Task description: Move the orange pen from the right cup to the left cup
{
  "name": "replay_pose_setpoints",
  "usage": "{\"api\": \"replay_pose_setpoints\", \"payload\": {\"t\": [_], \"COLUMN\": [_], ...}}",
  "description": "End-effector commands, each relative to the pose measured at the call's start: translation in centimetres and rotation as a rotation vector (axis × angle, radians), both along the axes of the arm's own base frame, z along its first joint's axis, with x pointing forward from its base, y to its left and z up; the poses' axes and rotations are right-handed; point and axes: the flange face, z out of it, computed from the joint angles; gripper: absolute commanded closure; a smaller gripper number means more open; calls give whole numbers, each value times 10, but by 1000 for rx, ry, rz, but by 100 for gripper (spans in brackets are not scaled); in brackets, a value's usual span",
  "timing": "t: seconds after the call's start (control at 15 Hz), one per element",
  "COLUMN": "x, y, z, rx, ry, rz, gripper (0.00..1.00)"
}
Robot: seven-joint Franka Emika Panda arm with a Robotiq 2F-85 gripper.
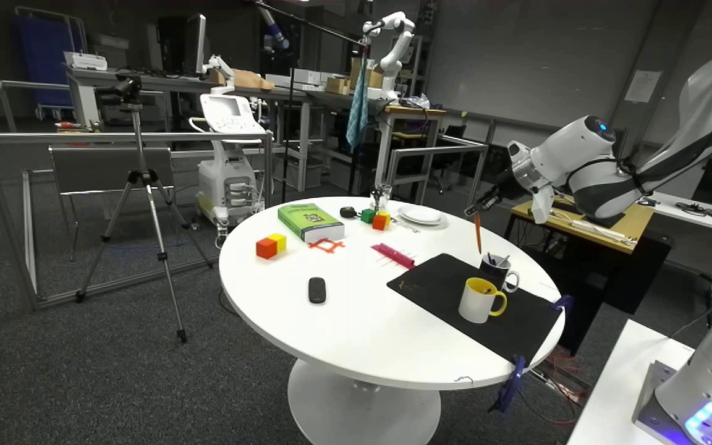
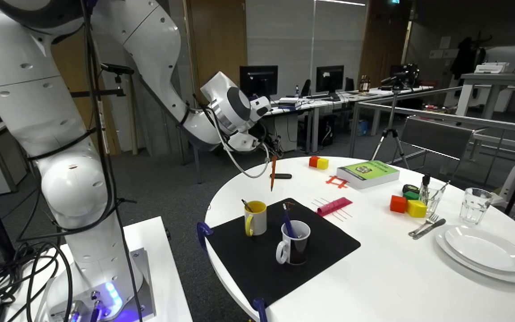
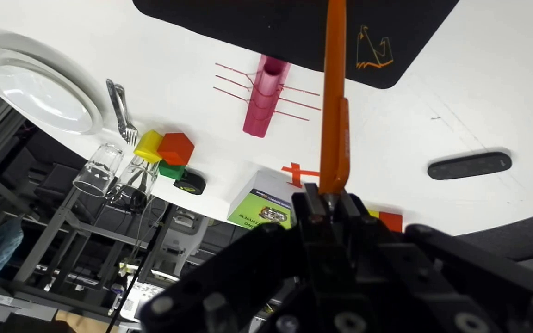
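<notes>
The orange pen (image 1: 478, 233) hangs nearly upright in the air, point down in both exterior views (image 2: 273, 173); it runs up through the wrist view (image 3: 334, 106). My gripper (image 3: 330, 199) is shut on the pen's upper end; the gripper is also high in both exterior views (image 1: 474, 211) (image 2: 276, 153). The right cup, a dark cup with white handle (image 1: 493, 271) (image 2: 300, 250), stands on the black mat holding a blue pen and others. The left cup, a white mug with yellow inside and handle (image 1: 474, 303) (image 2: 260, 222), stands beside it with a dark pen inside. The wrist view shows neither cup.
The black mat (image 2: 248, 259) is clamped at the edge of the round white table. A pink holder (image 1: 394, 255), a black remote (image 1: 317, 290), a green book (image 1: 311, 222), colored blocks (image 1: 271, 246), glasses (image 2: 475, 205) and plates (image 2: 485, 250) lie around it.
</notes>
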Motion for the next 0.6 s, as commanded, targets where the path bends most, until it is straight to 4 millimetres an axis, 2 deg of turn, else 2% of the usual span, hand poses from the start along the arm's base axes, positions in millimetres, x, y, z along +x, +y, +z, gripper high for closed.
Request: {"api": "replay_pose_setpoints", "payload": {"t": [0.0, 0.53], "x": [2, -5], "y": [13, 31], "z": [-6, -50], "rx": [-12, 20], "ry": [3, 93], "rz": [10, 17], "gripper": [98, 98]}}
